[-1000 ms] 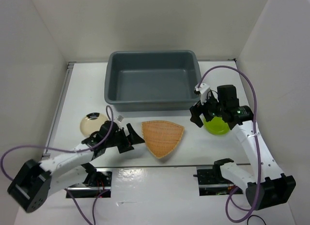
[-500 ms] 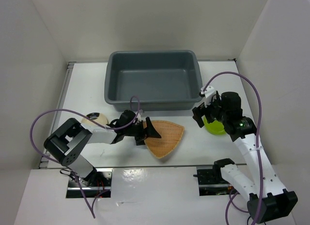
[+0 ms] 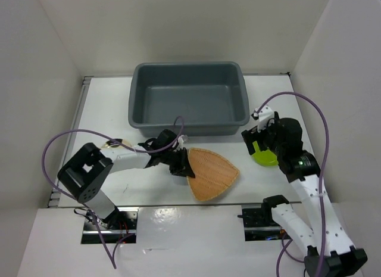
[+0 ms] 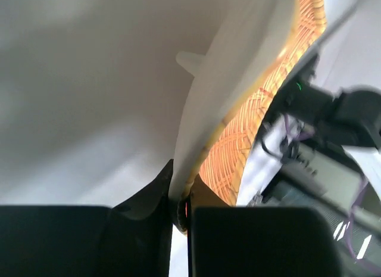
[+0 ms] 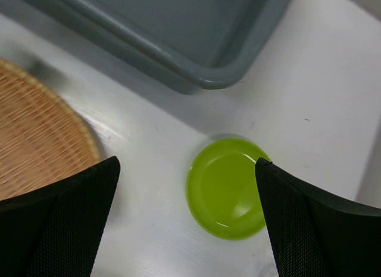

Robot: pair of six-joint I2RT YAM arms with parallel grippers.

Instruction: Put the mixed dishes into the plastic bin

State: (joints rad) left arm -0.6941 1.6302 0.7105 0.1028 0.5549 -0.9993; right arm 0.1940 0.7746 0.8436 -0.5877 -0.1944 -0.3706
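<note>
The orange-brown woven plate (image 3: 215,176) lies in front of the plastic bin (image 3: 188,130). My left gripper (image 3: 180,164) is shut on its left rim. In the left wrist view the rim runs edge-on into my left gripper (image 4: 182,209), and the woven plate (image 4: 275,98) rises tilted. The lime-green plate (image 3: 266,156) sits on the table right of the bin. My right gripper (image 3: 258,143) hovers over it, open. In the right wrist view the green plate (image 5: 227,188) lies between the wide-apart fingers of my right gripper (image 5: 186,165), untouched. The cream saucer (image 3: 111,145) is mostly hidden behind my left arm.
The grey-blue bin (image 5: 196,33) holds nothing that shows. Its near right corner (image 5: 208,81) is close to the green plate. White walls close in the table on the left, back and right. The arm bases stand at the near edge.
My left gripper closed on the woven plate's left rim, and the plate shifted right and turned. My right gripper moved slightly right above the green plate and stayed open.
</note>
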